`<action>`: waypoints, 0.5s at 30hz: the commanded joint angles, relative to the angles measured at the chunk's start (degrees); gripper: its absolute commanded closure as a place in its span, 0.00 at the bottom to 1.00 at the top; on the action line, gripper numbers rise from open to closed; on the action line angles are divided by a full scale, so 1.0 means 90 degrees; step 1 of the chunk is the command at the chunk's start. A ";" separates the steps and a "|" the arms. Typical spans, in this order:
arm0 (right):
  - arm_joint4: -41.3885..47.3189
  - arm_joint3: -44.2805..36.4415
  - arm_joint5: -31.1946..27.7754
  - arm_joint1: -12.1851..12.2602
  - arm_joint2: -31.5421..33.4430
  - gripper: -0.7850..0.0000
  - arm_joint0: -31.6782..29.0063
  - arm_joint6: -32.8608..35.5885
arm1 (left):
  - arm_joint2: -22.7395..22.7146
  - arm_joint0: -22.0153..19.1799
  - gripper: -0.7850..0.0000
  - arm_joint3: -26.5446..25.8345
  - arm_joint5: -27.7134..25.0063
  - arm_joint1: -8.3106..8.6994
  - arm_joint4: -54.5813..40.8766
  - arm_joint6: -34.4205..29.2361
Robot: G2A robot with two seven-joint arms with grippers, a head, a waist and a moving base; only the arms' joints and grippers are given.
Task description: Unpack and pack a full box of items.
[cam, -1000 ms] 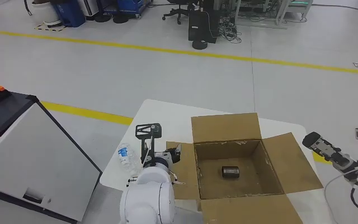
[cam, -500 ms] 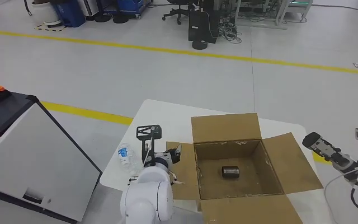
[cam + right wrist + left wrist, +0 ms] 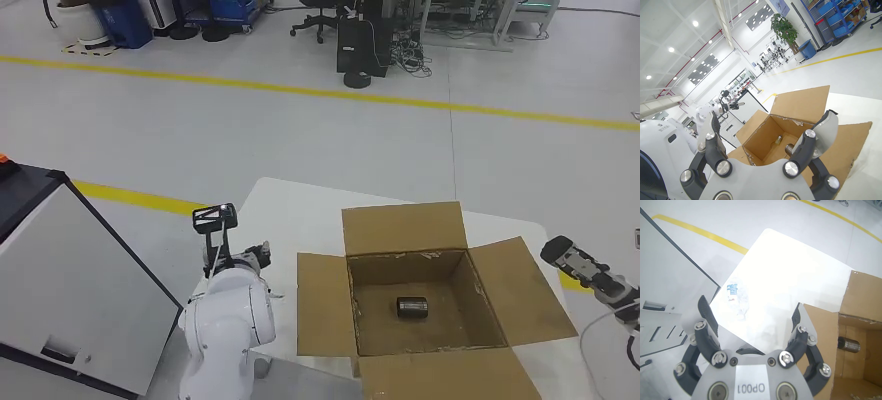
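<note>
An open cardboard box (image 3: 505,290) stands on the white table (image 3: 300,215), flaps spread. A dark metal cylinder (image 3: 412,307) lies on its floor; the right wrist view also shows a small pale bottle (image 3: 778,140) beside that cylinder (image 3: 789,147). A crumpled clear plastic bottle (image 3: 736,298) with a blue label lies near the table's left edge. My left gripper (image 3: 750,313) hangs open above that bottle, nothing between its fingers; in the top view the left gripper (image 3: 260,251) sits left of the box. My right gripper (image 3: 772,121) is open and empty, off the box's right flap (image 3: 556,250).
A white cabinet (image 3: 60,270) with a dark frame stands close to the table's left side. The box's left flap (image 3: 819,332) lies just beside my left gripper. Bare tabletop lies behind the box and on the far left.
My left arm has swung left, away from the box's left flap, and now covers the plastic bottle in the top view. The right arm has not moved.
</note>
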 commanded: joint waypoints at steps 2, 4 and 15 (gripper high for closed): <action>0.0000 0.0000 0.0000 0.0000 0.0000 0.00 0.0000 0.0000 | -0.0233 -0.0245 0.00 0.0432 -0.0268 -0.0001 -0.0042 -0.0046; 0.0000 0.0000 0.0000 0.0000 0.0000 0.00 0.0000 0.0000 | -0.0372 -0.0429 0.00 0.0700 -0.0411 -0.0004 -0.0206 -0.0036; 0.0000 0.0000 0.0000 0.0000 0.0000 0.00 0.0000 0.0000 | -0.1085 -0.1178 0.00 0.2406 -0.0819 0.0025 -0.0385 0.0183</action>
